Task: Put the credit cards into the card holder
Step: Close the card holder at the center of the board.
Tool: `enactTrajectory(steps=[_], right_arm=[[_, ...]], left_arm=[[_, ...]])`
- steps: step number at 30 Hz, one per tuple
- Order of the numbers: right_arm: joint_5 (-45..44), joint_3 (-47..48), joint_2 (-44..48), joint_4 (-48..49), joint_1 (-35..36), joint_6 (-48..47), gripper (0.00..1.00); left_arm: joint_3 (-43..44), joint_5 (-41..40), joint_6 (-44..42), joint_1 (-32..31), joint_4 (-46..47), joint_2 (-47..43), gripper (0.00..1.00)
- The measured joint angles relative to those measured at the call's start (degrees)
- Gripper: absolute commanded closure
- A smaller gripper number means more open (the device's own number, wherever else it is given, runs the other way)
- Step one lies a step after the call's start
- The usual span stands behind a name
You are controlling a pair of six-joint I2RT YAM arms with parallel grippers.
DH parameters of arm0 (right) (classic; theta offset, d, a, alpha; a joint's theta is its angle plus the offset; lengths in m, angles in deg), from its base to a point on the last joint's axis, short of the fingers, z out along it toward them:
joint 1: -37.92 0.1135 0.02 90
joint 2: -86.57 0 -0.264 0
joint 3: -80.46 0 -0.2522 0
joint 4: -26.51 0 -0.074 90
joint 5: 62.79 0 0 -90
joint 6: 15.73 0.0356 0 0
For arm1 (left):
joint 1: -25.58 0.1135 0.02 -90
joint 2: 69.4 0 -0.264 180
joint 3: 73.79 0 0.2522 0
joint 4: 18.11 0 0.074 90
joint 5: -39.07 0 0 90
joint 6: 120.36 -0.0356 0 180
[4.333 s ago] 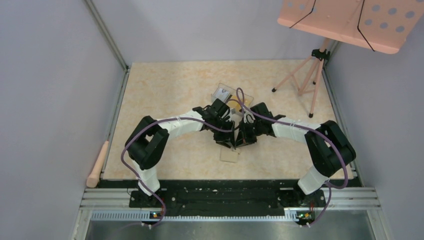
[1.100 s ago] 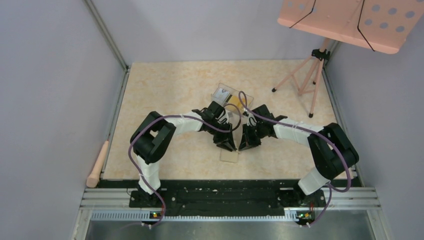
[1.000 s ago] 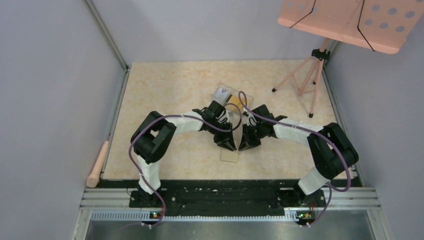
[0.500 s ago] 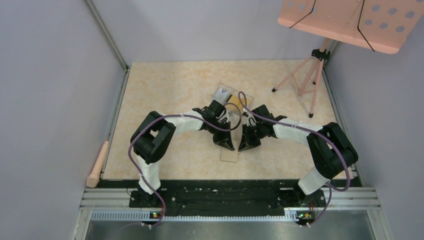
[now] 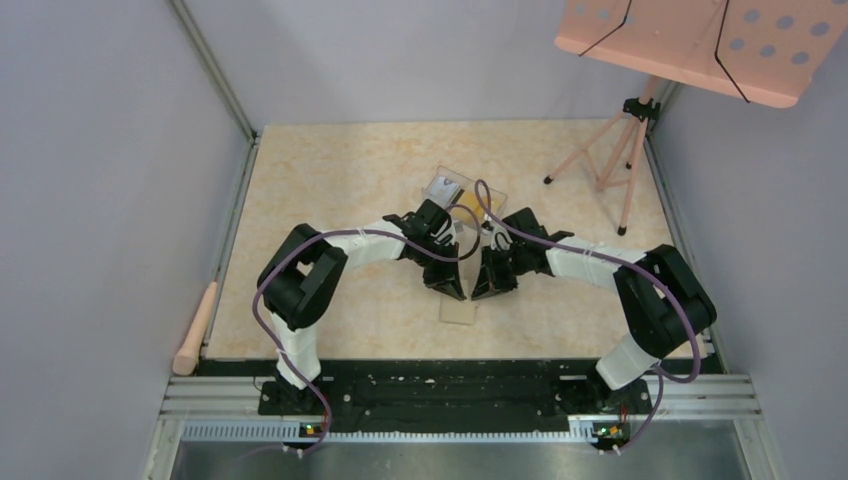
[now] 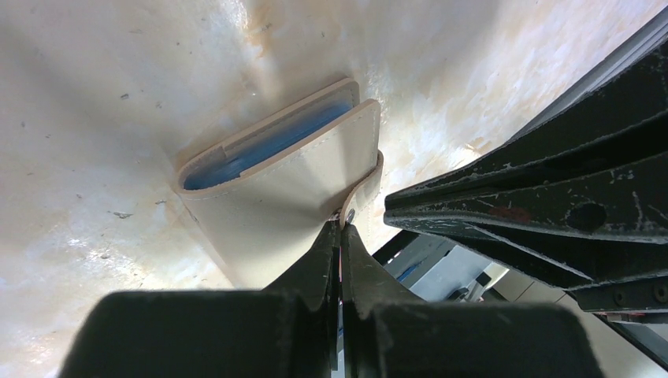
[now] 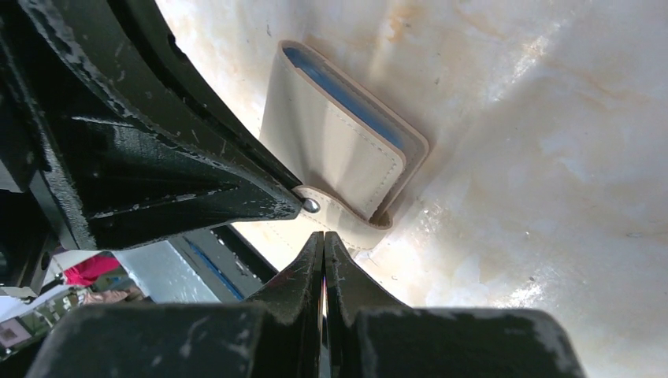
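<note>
The beige card holder lies folded on the table, near the front middle. Its blue inner pockets show in the left wrist view and the right wrist view. My left gripper is shut, its tips at the snap end of the holder's strap, seemingly pinching it. My right gripper is shut and empty, its tips just short of the strap. No credit card shows plainly. A golden-yellow patch in the clear box is too hidden to identify.
A clear plastic box lies just behind the grippers. A pink perforated board on a tripod stands at the back right. A wooden handle lies off the table's left edge. Walls close in the left and right sides.
Since about four seconds ago both grippers have barely moved, staying at the card holder. In the last second they hold there, and the left elbow has shifted slightly left.
</note>
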Motion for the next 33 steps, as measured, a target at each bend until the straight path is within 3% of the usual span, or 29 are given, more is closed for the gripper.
enactTrajectory(steps=[33], right_arm=[[-0.6, 2.8, -5.3, -1.1, 1.7, 0.7, 1.0]], left_arm=[[1.5, -2.1, -0.6, -1.0, -3.2, 1.6, 1.0]])
